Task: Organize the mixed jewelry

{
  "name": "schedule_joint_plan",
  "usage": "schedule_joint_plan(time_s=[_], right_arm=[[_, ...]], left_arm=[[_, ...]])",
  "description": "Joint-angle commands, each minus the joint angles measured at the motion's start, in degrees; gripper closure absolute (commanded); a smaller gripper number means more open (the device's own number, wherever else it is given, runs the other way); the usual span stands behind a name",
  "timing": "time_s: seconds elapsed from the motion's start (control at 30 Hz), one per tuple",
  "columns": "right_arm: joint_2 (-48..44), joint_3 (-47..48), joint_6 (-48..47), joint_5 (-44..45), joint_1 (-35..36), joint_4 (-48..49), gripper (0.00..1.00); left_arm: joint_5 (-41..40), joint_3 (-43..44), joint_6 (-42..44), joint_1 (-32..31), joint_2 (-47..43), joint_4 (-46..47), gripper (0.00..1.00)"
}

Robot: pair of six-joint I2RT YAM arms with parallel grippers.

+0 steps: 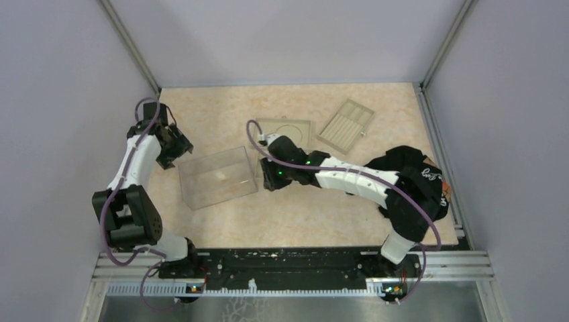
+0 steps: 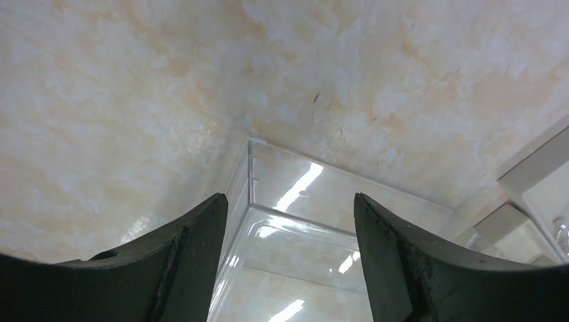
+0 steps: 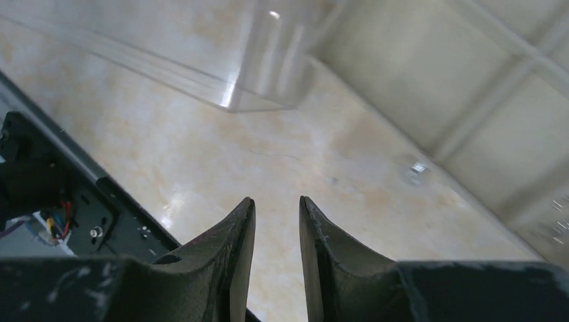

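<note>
Left tool (image 2: 288, 201): wide, empty; may shove the clear box (image 2: 302, 235).
Right tool (image 3: 276, 201): narrow, empty; may flick tiny silver bit (image 3: 416, 169) beside tray (image 3: 470, 87).

We see our left gripper (image 2: 288, 201) with dark jaws standing wide apart over the marbled beige bench (image 2: 134, 100). A clear rectangular plastic box (image 2: 295, 255) shows between them at 6 o'clock, and a translucent beige compartment tray (image 2: 537, 174) lies at 3 o'clock.
</note>
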Motion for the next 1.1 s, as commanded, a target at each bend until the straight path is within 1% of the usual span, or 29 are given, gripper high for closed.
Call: schedule_joint_plan(time_s=[0.0, 0.17, 0.3, 0.37, 0.4, 0.5, 0.6, 0.67, 0.73, 0.8, 0.9, 0.97, 1.07], right_arm=[[7.9, 7.3, -4.1, -8.0, 4.1, 6.5, 0.69], [15.2, 12.0, -4.2, -8.3, 4.4, 6.6, 0.69], [21.2, 18.3, -5.4, -6.7, 4.4, 5.7, 0.69], [24.7, 23.0, -7.0, -5.8, 4.3, 4.0, 0.69], [26.4, 25.8, -7.5, -5.4, 4.1, 3.5, 0.69], [32.9, 36.9, -7.9, -4.6, 2.9, 0.7, 0.69], [39.4, 48.2, -6.3, -2.7, 0.5, -2.5, 0.69], [42.9, 55.3, -3.7, -3.6, -1.6, -5.0, 0.69], [44.6, 60.3, -1.8, -5.5, -3.1, -6.8, 0.69], [43.7, 61.3, -1.5, -5.1, -3.6, -6.7, 0.68], [39.7, 59.9, -1.9, -4.1, -3.7, -6.7, 0.67], [35.7, 56.4, -1.9, -2.2, -3.8, -6.9, 0.67], [27.1, 45.9, -1.2, 0.4, -5.1, -5.5, 0.67]], left_arm=[[-2.0, 6.3, 2.5, 0.1, 1.9, -1.5, 0.24], [-1.4, 9.6, 5.1, 0.2, 6.4, 2.4, 0.24], [-1.6, 14.2, 6.0, 1.0, 12.7, -0.4, 0.24], [-1.6, 15.3, 6.7, 1.8, 13.3, -1.6, 0.24], [-1.9, 15.0, 7.2, 2.3, 13.0, -1.5, 0.24], [-6.8, 14.4, 7.2, 2.9, 11.5, -2.0, 0.24], [-5.9, 13.0, 7.7, 3.6, 10.8, -1.0, 0.23], [-4.8, 12.4, 7.6, 3.8, 11.2, -1.1, 0.23], [-4.0, 11.9, 7.2, 3.9, 11.5, -1.9, 0.24], [-3.0, 10.8, 6.7, 3.8, 11.2, -2.2, 0.24], [-1.3, 8.2, 5.7, 3.8, 9.4, -2.1, 0.24], [0.6, 6.3, 4.6, 3.8, 7.6, -1.9, 0.24], [4.8, 3.1, 2.5, 3.7, 5.4, -1.8, 0.24]])
